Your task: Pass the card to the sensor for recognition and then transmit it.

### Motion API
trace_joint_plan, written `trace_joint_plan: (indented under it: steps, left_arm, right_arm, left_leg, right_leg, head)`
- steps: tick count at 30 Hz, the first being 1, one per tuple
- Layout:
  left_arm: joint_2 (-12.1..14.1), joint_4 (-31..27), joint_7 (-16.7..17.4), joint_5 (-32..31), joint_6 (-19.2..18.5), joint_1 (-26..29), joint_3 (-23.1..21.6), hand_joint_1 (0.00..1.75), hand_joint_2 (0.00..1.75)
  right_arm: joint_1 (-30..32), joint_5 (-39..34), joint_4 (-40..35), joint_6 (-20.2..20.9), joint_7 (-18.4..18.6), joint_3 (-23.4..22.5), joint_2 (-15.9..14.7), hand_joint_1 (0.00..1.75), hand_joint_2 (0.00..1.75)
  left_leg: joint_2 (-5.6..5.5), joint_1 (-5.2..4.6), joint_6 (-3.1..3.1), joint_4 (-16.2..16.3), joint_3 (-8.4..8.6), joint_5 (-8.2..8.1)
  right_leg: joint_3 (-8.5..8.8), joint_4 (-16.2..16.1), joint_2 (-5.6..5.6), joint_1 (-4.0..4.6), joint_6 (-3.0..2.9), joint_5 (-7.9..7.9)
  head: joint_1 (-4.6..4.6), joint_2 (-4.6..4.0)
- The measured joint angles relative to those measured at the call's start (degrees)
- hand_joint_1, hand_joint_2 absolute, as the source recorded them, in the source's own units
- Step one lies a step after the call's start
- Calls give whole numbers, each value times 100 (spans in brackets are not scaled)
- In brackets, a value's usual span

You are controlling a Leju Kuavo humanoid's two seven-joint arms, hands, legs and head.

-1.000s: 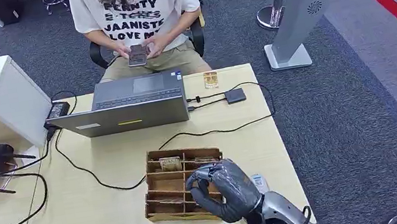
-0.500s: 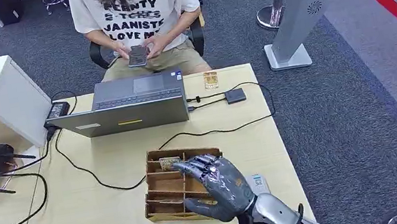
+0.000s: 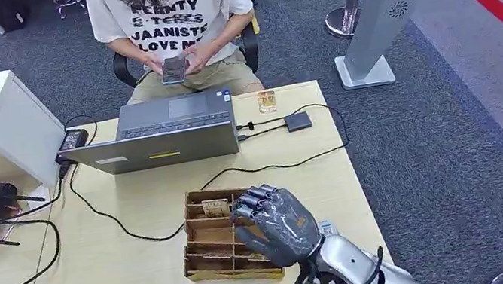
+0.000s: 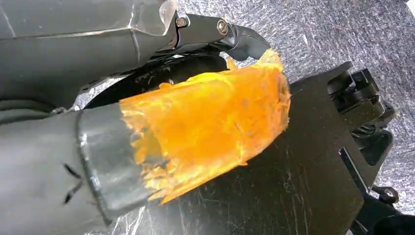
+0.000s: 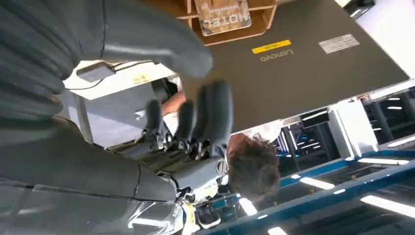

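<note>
Fingers apart and holding nothing, our right hand (image 3: 277, 225) hovers over the wooden tray (image 3: 211, 241). We should lower onto the card (image 3: 215, 208) standing in its far compartment and pinch squarely.

A seated person (image 3: 171, 17) holds a phone (image 3: 174, 69) behind the laptop (image 3: 163, 134).
</note>
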Motion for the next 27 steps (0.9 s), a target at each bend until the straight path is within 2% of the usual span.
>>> trace_joint_plan:
  steps: [2, 3, 4, 6, 8, 9, 12, 13, 21, 23, 27]
  left_arm:
    - [-2, 0, 4, -13, -2, 0, 0, 0, 0]
    - [-2, 0, 11, -18, -4, -1, 0, 0, 0]
    - [-2, 0, 15, -18, -15, -2, 0, 0, 0]
    - [-2, 0, 18, -20, -31, -3, 0, 0, 0]
    - [-2, 0, 20, -20, -35, -3, 0, 0, 0]
    - [-2, 0, 33, -22, -37, -5, 0, 0, 0]
    - [-2, 0, 37, -24, -37, -6, 0, 0, 0]
    - [-2, 0, 39, -26, -37, -7, 0, 0, 0]
    - [-2, 0, 52, -33, -41, -12, 0, 0, 0]
    - [-2, 0, 55, -35, -41, -13, 0, 0, 0]
    - [-4, 0, 68, -46, -46, -22, 0, 0, 0]
  right_arm:
    - [-35, 37, 26, 2, 37, -7, -4, 113, 175]
    - [-56, 61, 42, 2, 48, -15, -7, 113, 175]
    - [-77, 72, 57, 7, 57, -22, -7, 99, 175]
    - [-108, 101, 81, 9, 59, -24, -11, 86, 175]
    - [-124, 118, 99, 13, 81, -26, -11, 58, 175]
    - [-130, 120, 116, 20, 105, -29, -11, 56, 175]
    - [-140, 144, 144, 31, 118, -50, -11, 59, 175]
    - [-145, 162, 160, 35, 120, -57, -11, 66, 175]
    - [-152, 186, 223, 90, 149, -96, -11, 66, 175]
    - [-153, 193, 236, 94, 160, -103, -11, 80, 175]
    - [-163, 243, 297, 125, 179, -107, -11, 82, 175]
  left_leg:
    - [0, 0, 0, 0, 0, 0]
    - [0, 0, 0, 0, 0, 0]
    - [0, 0, 0, 0, 0, 0]
    - [0, 0, 0, 0, 0, 0]
    - [0, 0, 0, 0, 0, 0]
    - [0, 0, 0, 0, 0, 0]
    - [0, 0, 0, 0, 0, 0]
    - [0, 0, 0, 0, 0, 0]
    - [0, 0, 0, 0, 0, 0]
    - [0, 0, 0, 0, 0, 0]
    - [0, 0, 0, 0, 0, 0]
  right_leg:
    - [0, 0, 0, 0, 0, 0]
    - [0, 0, 0, 0, 0, 0]
    - [0, 0, 0, 0, 0, 0]
    - [0, 0, 0, 0, 0, 0]
    - [0, 0, 0, 0, 0, 0]
    - [0, 0, 0, 0, 0, 0]
    - [0, 0, 0, 0, 0, 0]
    - [0, 0, 0, 0, 0, 0]
    - [0, 0, 0, 0, 0, 0]
    - [0, 0, 0, 0, 0, 0]
    - [0, 0, 0, 0, 0, 0]
  head:
    - [0, 0]
    - [0, 0]
    - [-2, 0]
    - [-2, 0]
    - [-2, 0]
    - [-2, 0]
    - [-2, 0]
    - [0, 0]
    - [-2, 0]
    - [0, 0]
    - [0, 0]
